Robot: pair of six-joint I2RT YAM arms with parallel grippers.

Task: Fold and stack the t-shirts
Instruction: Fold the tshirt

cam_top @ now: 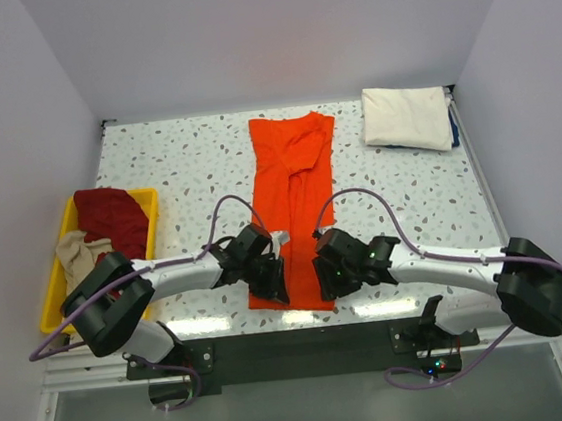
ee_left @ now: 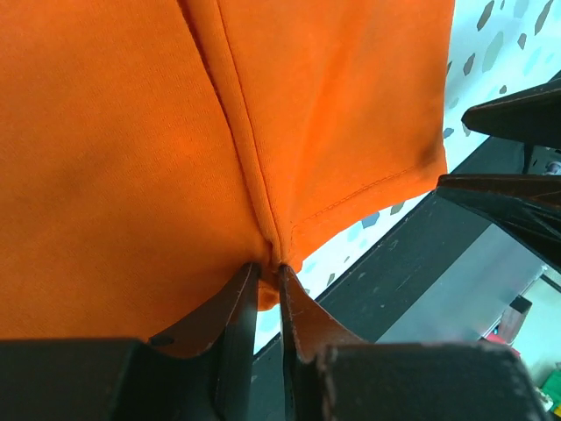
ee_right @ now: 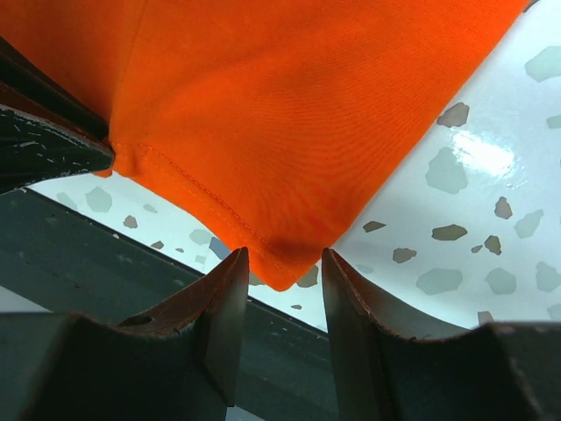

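T-shirts lie across the speckled surface. At the far left, a dark red t-shirt and a beige t-shirt sit crumpled in a yellow tray. The left arm covers part of the beige one.

The left jaws are clenched almost together on the near hem of the orange t-shirt, around its middle. In the left wrist view we see a ridge of orange cloth running down between the fingertips and pinched there.

The orange t-shirt lies in a long strip down the middle of the surface, with its near end at the front edge.

The right arm reaches in to the hem's right corner. There the right jaws stand apart with the orange corner between them, and we see a gap on each side, so nothing is gripped.

At the far right a cream-white t-shirt lies folded. Something dark blue peeks from under its right edge, and we cannot tell what it is.

From above, the hem itself still shows just in front of the jaws.
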